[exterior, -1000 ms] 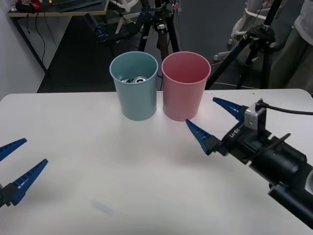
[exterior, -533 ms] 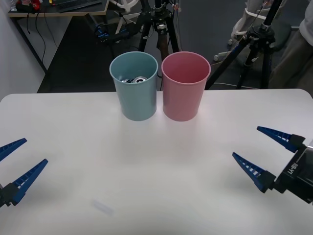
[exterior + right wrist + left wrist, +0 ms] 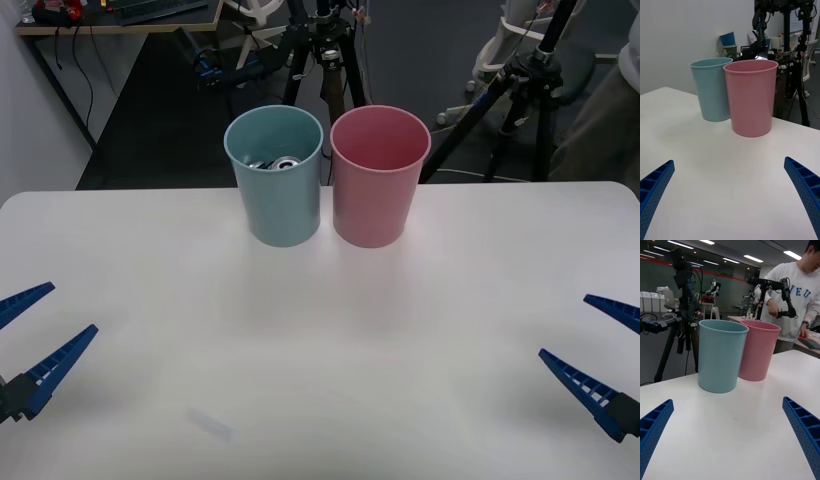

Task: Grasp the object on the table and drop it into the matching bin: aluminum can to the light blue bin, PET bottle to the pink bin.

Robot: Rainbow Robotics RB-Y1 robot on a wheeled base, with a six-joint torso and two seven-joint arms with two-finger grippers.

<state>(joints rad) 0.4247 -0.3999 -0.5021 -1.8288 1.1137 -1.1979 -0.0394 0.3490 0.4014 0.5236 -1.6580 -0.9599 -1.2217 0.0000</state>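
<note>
The can (image 3: 287, 162) lies inside the blue bin (image 3: 277, 180), its shiny top showing below the rim beside other metal pieces. The pink bin (image 3: 378, 178) stands just beside the blue one at the far middle of the tabletop (image 3: 320, 330). The left gripper (image 3: 30, 335) hovers at the near left edge, jaws released and holding nothing. The right gripper (image 3: 600, 350) sits at the near right edge, jaws likewise spread apart.

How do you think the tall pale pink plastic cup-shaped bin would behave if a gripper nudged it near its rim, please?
The tall pale pink plastic bin would probably tip easily: it is tall and tapers toward a narrower base. It looks light, so it might also slide on the smooth white table.
</note>
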